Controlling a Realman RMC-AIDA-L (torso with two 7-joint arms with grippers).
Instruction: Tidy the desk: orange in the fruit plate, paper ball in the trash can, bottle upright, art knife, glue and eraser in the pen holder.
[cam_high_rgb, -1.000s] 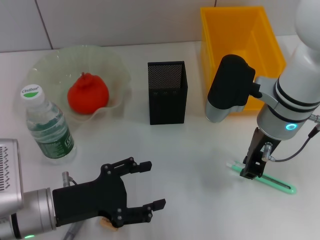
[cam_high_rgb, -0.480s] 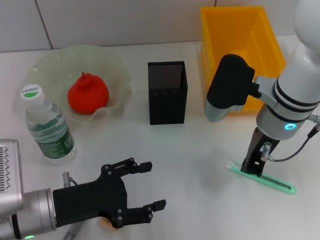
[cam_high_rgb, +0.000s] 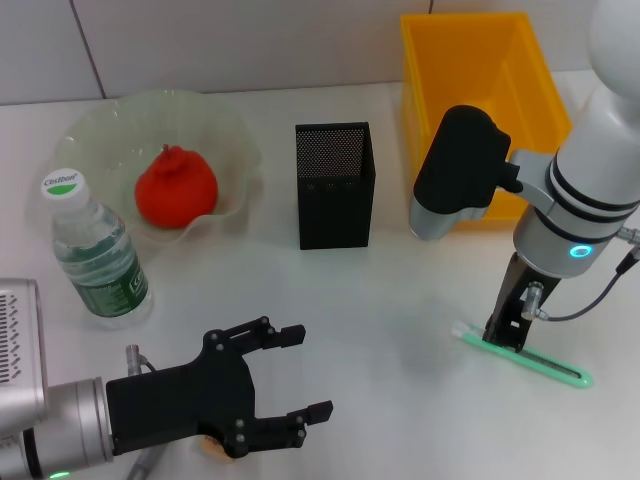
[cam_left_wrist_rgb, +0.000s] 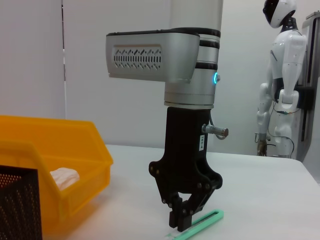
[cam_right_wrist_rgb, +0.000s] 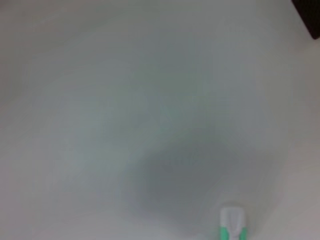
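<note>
My right gripper (cam_high_rgb: 502, 337) is down on the white tabletop (cam_high_rgb: 400, 290), its fingers drawn close toward the far end of the slim mint-green plastic art knife (cam_high_rgb: 525, 354), which lies flat beneath it. From the left wrist view the fingertips look pinched on the handle, though I cannot be sure they are fully seated. The knife's white tip (cam_right_wrist_rgb: 231, 218) juts out just past my fingers; the rest of its length runs away from them on the other side.

I judge the knife light, stiff and thin, with smooth, likely slippery sides, so it should be held across its narrow width. Gripped this near one end, it may droop or swivel.

The square black mesh pen holder (cam_high_rgb: 335, 185) stands well off to my left, farther from me. My left gripper (cam_high_rgb: 290, 383) hangs spread wide and empty, low over the near edge.
</note>
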